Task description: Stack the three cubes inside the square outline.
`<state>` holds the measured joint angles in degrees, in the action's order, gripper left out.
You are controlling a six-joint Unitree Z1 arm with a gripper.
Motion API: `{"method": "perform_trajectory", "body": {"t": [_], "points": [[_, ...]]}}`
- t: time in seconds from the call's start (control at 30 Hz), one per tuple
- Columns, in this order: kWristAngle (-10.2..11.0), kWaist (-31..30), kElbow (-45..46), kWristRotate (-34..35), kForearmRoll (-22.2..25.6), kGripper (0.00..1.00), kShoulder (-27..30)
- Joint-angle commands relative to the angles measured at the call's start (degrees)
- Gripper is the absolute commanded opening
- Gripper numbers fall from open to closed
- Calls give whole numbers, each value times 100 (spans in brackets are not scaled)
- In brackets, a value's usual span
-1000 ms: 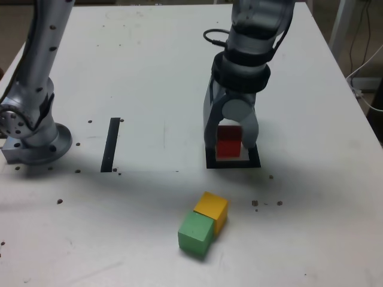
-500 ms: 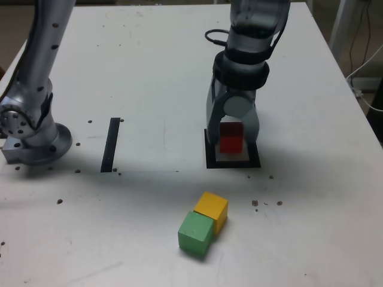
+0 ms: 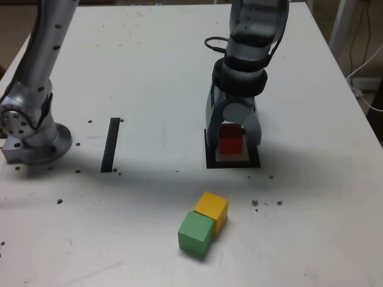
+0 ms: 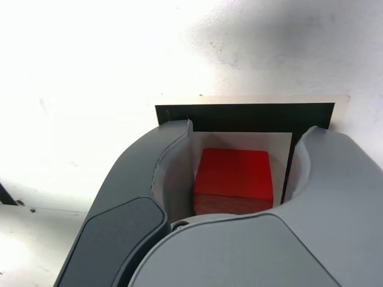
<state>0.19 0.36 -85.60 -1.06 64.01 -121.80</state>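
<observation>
Red cube (image 3: 231, 143) is seen inside the square outline (image 3: 233, 164), on its white centre. It is flanked by the spread fingers of the gripper (image 3: 233, 142), with a gap shown in the wrist view between the cube and one finger; whether the other is touched cannot be told. In the exterior view, the yellow cube (image 3: 211, 205) is placed between six and seven o'clock from the red one, with the green cube (image 3: 195, 232) just beyond, against it. At nine o'clock, a narrow black strip (image 3: 111, 145) is seen.
</observation>
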Motion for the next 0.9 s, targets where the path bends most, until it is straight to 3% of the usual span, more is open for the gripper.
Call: {"method": "perform_trajectory", "body": {"t": [0.0,0.23,0.5,0.67,0.87], "points": [[71,-1,49,3,-6,100,119],[455,-187,39,149,495,100,662],[652,-802,-204,225,931,100,981],[617,-1378,-507,164,1018,99,926],[398,-1982,-689,109,1030,99,679]]}}
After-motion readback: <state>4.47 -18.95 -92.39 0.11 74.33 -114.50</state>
